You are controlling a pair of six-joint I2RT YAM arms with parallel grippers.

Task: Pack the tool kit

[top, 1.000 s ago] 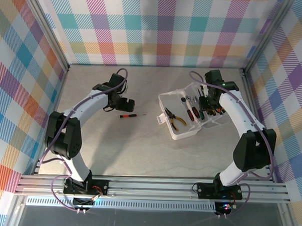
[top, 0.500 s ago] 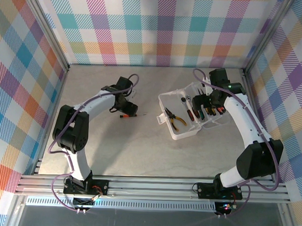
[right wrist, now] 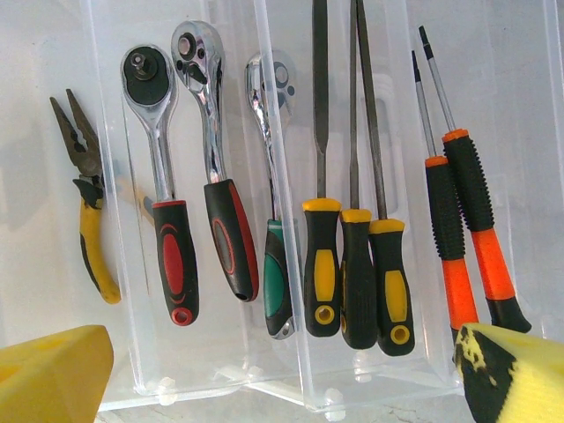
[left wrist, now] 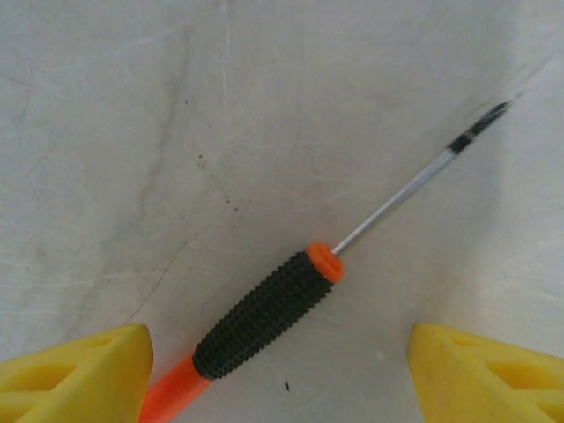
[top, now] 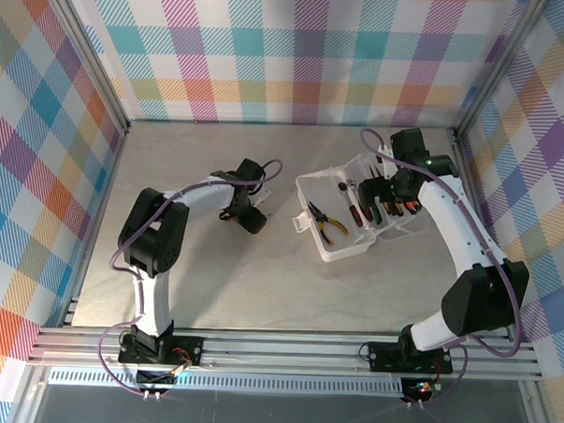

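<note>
1. The left gripper (left wrist: 280, 374) stands open, its yellow fingertips (left wrist: 75, 374) on either side of an orange-and-black screwdriver (left wrist: 264, 313) lying on the table (left wrist: 132, 115).
2. The right gripper (right wrist: 282, 370) hangs wide open and empty above the tool kit box (top: 341, 253).
3. The box holds yellow-handled pliers (right wrist: 92, 238), ratchets (right wrist: 172, 220) and two matching screwdrivers (right wrist: 463, 229).

My left gripper (top: 248, 216) hangs low over the table (top: 213, 283), well left of the open box (top: 355, 249). My right gripper (top: 381, 192) is over the box's right side. Yellow-handled pliers (top: 324, 225) lie in its left compartment.
</note>
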